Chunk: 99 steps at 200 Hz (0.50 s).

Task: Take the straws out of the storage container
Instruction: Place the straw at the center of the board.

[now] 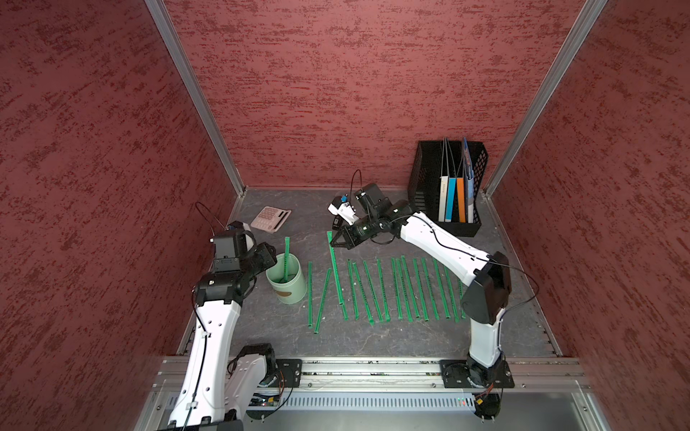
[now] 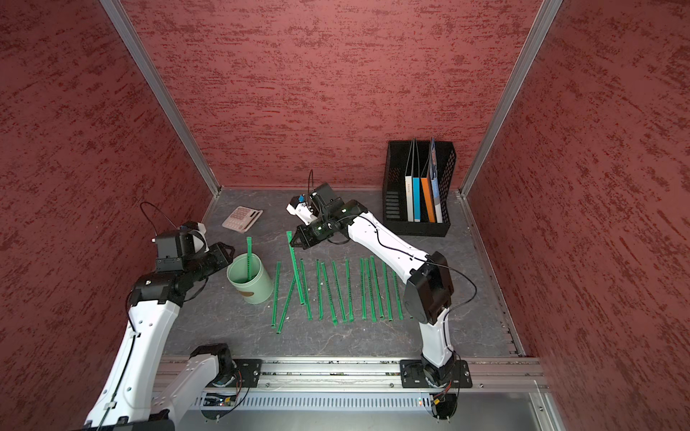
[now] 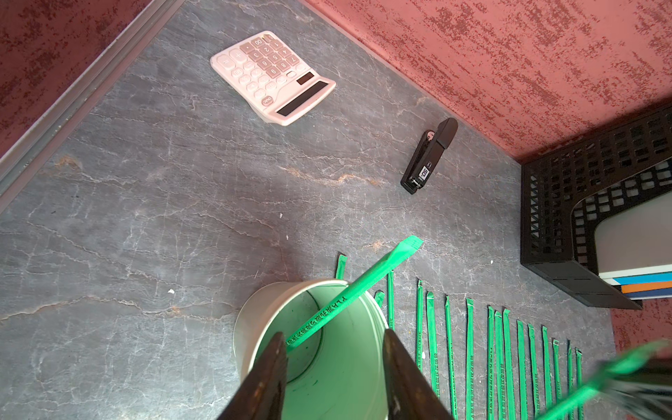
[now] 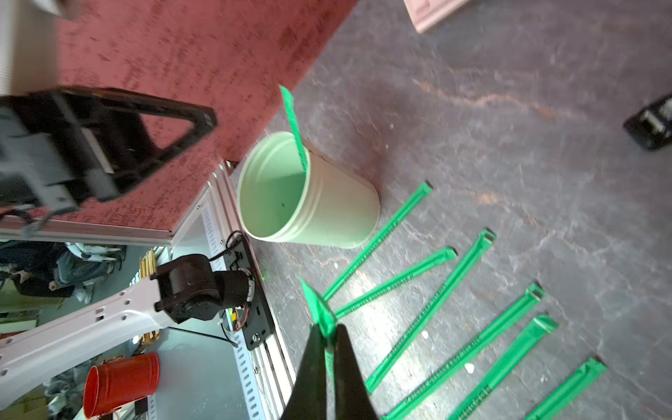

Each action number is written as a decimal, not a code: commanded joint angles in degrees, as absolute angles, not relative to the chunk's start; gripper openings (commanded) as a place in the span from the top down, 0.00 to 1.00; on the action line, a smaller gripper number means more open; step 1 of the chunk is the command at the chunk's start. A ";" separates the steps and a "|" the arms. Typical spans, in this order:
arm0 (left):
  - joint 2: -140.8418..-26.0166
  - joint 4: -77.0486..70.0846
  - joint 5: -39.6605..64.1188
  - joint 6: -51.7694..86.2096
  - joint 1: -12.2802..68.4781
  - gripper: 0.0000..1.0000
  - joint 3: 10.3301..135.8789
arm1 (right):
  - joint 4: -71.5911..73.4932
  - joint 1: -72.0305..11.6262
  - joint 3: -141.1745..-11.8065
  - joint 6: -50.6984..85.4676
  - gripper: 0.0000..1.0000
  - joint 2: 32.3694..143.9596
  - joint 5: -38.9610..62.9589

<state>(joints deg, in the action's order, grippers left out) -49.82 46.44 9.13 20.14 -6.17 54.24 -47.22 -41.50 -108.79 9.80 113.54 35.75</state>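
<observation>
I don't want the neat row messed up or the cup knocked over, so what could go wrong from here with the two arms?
The right gripper has its jaws shut on the raised straw, whose lower end reaches down among the laid-out straws; lowering it could land it across its neighbours or nudge them. The last straw leans on the rim of the cup, with the left gripper open close by; a clumsy reach might tip the cup.
</observation>
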 commanded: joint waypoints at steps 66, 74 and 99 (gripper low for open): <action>-49.05 46.71 9.84 20.13 -6.59 0.57 52.73 | -49.41 -40.53 -107.37 15.62 1.00 120.40 35.08; -49.05 46.76 9.99 20.04 -6.60 0.57 52.67 | -50.04 -40.15 -107.74 15.15 1.00 121.26 35.24; -48.90 46.85 9.84 19.99 -6.62 0.56 52.24 | -52.16 -38.90 -109.70 13.75 1.00 124.02 35.65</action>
